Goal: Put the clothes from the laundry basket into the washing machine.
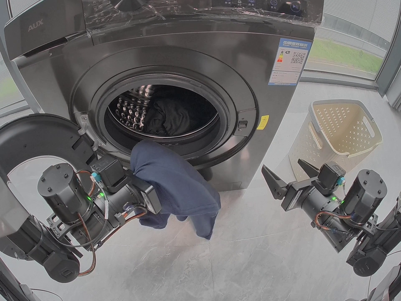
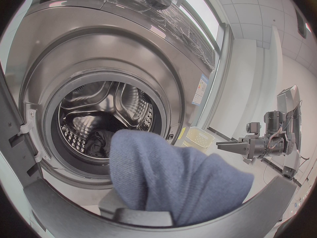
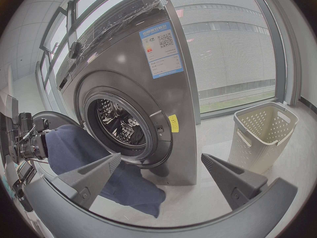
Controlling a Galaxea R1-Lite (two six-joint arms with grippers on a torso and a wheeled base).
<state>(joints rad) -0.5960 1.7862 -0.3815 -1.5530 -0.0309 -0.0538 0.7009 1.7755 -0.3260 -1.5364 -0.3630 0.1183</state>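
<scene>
While the left gripper (image 1: 147,196) is clamping the soft, limp garment (image 1: 179,180), the right gripper (image 1: 284,169) is hovering, jaws apart. Bunched folds are probably offering the surest hold.

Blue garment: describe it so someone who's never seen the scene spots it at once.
Find the grey front-loading washing machine with its round door swung open. Just in front of the lower rim of the drum, the blue garment hangs from the left gripper. The only other clothing, a black garment, lies inside the drum.
</scene>
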